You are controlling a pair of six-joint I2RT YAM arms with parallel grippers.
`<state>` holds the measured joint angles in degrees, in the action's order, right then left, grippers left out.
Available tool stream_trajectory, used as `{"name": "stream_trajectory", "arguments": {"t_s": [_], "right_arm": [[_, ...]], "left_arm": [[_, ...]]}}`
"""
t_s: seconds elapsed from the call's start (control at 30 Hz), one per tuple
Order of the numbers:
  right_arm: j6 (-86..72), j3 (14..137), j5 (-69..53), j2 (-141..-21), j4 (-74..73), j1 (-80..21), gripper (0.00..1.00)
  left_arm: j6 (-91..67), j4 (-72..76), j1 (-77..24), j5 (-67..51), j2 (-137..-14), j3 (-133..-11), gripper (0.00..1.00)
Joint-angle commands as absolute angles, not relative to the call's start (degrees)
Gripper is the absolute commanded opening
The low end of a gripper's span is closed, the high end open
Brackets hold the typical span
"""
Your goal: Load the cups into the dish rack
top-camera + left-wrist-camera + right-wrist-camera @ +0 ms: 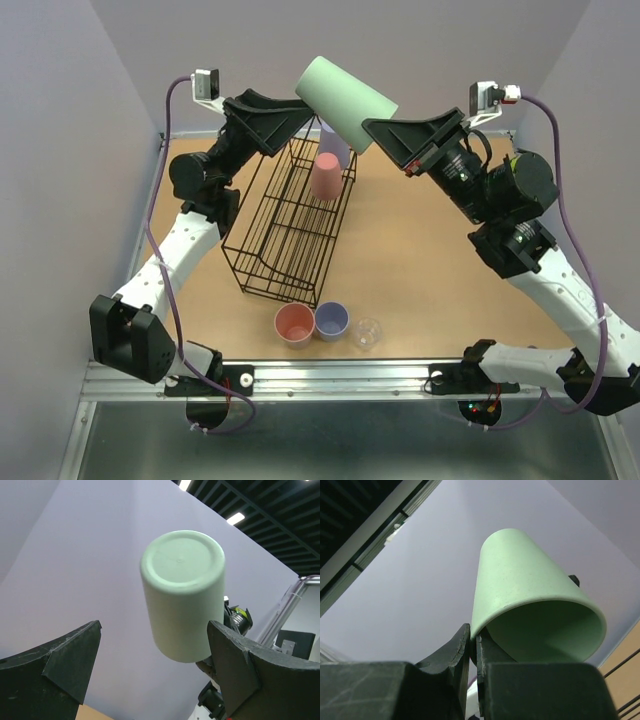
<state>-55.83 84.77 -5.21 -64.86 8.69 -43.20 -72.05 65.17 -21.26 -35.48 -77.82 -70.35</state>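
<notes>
Top: the cup (345,98) hangs over the rack's (288,232) far end, near the desk's far edge. Left wrist: left gripper (153,630) spread, flanking it. Right wrist: right gripper (474,646) pinches its rim. We judge it light, stiff and slick, so grasp the wall.

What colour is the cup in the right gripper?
Mint green; the cup shows best in the left wrist view.

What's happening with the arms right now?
The right claw pinches the mint green cup by its rim, raised high above the table. The left claw is open beside the cup's base. The dish rack holds an inverted pink cup and an inverted lavender cup. A second pink cup, a second lavender cup and the clear cup stand upright in front of it.
</notes>
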Motion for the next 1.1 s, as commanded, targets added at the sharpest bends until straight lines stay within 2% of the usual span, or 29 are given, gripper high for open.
{"name": "stream_trajectory", "arguments": {"t_s": [0.0, 0.43, 0.53, 0.7, 0.73, 0.83, 0.87, 0.93, 1.07], "right_arm": [[-59.94, 80.34, -9.58, -63.99, 16.34, -43.33, 0.0], [-63.02, 76.64, -11.69, -65.65, 21.71, -43.33, 0.0], [-63.19, 76.38, -11.69, -66.0, 22.23, -43.33, 0.0], [-64.16, 75.5, -13.18, -67.15, 23.46, -43.33, 0.0], [-64.25, 75.24, -13.27, -67.15, 23.64, -43.33, 0.0], [-64.16, 74.27, -13.54, -66.97, 23.47, -43.33, 0.0], [-63.81, 73.57, -13.19, -66.62, 23.12, -43.33, 0.01], [-62.76, 73.39, -12.4, -66.1, 21.27, -43.33, 0.0], [-57.23, 73.48, -8.88, -63.81, 10.49, -43.33, 0.32]], "left_arm": [[-71.98, 71.8, -21.09, -33.49, -76.29, -70.66, 0.99], [-76.91, 77.17, -20.48, -34.1, -78.31, -73.74, 0.98], [-76.64, 76.64, -20.57, -34.63, -78.49, -74.0, 0.91], [-76.64, 76.38, -20.57, -34.28, -78.84, -74.0, 0.53], [-76.73, 76.38, -20.48, -34.28, -78.84, -74.18, 0.41], [-76.64, 75.76, -20.39, -34.19, -79.19, -74.53, 0.2], [-76.47, 75.5, -20.3, -34.1, -79.19, -74.53, 0.08], [-76.2, 74.54, -20.13, -34.1, -78.93, -74.44, 0.0], [-74.8, 71.29, -18.11, -34.45, -77.7, -73.04, 0.0]]}}
